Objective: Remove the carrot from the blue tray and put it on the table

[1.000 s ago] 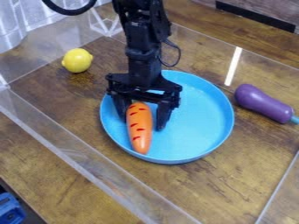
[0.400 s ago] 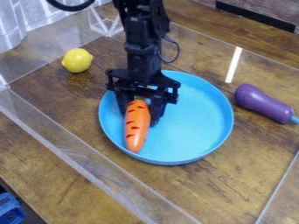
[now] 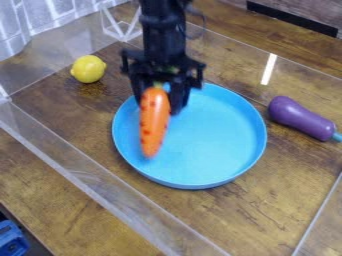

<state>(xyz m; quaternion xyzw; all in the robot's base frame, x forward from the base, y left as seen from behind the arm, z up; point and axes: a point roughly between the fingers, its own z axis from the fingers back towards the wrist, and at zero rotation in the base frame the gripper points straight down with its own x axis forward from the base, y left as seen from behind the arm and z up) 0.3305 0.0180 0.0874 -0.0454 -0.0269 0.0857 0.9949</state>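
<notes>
The orange carrot [image 3: 152,122] hangs lengthwise from my gripper [image 3: 162,93], its top end pinched between the black fingers and its tip pointing down and left. It is lifted clear of the blue tray [image 3: 214,135], over the tray's left part. The gripper points straight down and is shut on the carrot. The dark wood table [image 3: 80,130] lies all around the tray. The picture is blurred around the arm.
A yellow lemon [image 3: 88,69] sits on the table at the left back. A purple eggplant [image 3: 303,117] lies to the right of the tray. Clear acrylic walls [image 3: 80,170] run along the front left and back.
The jaws closed on the carrot's top end, then the gripper rose with it. The carrot has left the tray floor and now hangs in the air.
</notes>
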